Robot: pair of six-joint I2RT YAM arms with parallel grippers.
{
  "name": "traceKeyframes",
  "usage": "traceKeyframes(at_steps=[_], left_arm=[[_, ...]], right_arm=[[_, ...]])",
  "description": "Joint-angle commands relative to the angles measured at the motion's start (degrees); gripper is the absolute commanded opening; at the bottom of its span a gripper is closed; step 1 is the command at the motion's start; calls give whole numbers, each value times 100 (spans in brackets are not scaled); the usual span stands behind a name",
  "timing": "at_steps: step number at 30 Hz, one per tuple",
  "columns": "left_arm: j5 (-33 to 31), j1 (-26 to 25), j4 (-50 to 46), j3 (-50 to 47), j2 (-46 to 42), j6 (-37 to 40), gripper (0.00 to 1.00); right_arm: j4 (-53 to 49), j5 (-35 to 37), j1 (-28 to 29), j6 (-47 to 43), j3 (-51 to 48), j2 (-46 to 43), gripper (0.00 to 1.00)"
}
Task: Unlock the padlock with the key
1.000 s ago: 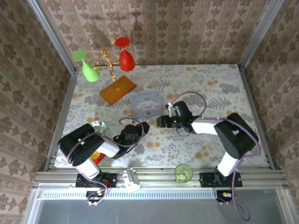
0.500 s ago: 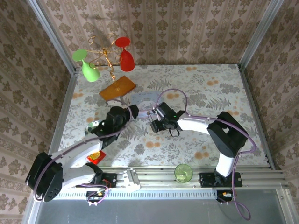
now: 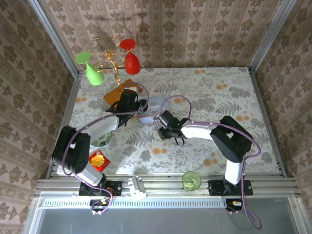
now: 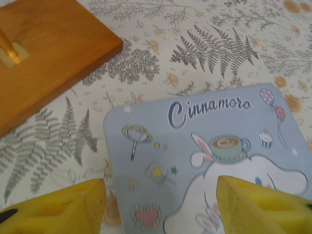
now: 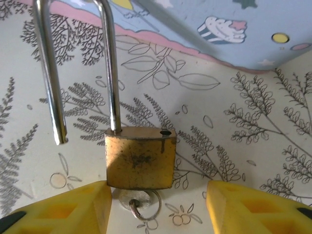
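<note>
While both pincers stand spread, the padlock (image 5: 140,158) lies unlocked on the flowered bench (image 5: 234,146).
One leg of its shackle (image 5: 48,73) is out of the brass body and turned aside, and the key (image 5: 139,201) sits in the lock's bottom end. The right pincer (image 5: 157,195) straddles that end, one finger close by the lock's corner, the other apart, pinching nothing. The left pincer (image 4: 160,187) hovers open over the pale blue tin (image 4: 195,146), near a wooden board (image 4: 48,48).
</note>
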Motion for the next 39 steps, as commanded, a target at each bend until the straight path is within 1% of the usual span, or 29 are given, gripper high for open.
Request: traceKeyframes(at_steps=[1,3,6,9,10,11,12,17,21,24,27,29,32,34,37,39], left_arm=[[-181,27,-467,323,313,410,61],[-246,1,-497,368,494,466,60],[-328,-41,-655,447,728,550,59],[-364,-69,-578,293,718,502,57],[-353,-74,-505,197,662,471,57],[-353,-85,-475,153,603,450,57],[-361,-95,-484,126,566,424,57],[-400,-173,-558,181,546,496,57],[-410,-226,-595,171,622,513,57],[-416,-280,-541,106,614,502,57],[-401,-306,-532,99,631,487,56],[-401,-307,-532,84,624,467,54],[-450,-325,-586,78,577,432,53],[-412,-342,-561,44,484,400,53],[-305,-385,-580,50,295,373,53],[-259,-386,-640,86,162,366,54]], right_arm=[[327,72,22,-84,180,398,53],[439,-58,32,-54,180,488,49],[515,-22,60,-28,134,521,42],[745,-145,65,-44,9,467,35],[768,-168,71,-29,-2,434,31],[753,-203,65,-23,21,417,26],[737,-260,69,-23,41,398,22],[789,-458,72,155,49,370,18],[930,-738,-35,395,-95,333,18],[503,-463,-42,370,-28,280,17],[461,-400,-72,418,-83,158,18],[287,-229,-31,569,-3,145,17],[-275,526,93,970,123,146,15],[-534,841,151,1119,158,134,14],[-470,824,115,1288,58,108,13],[-303,487,56,1275,-4,84,16]])
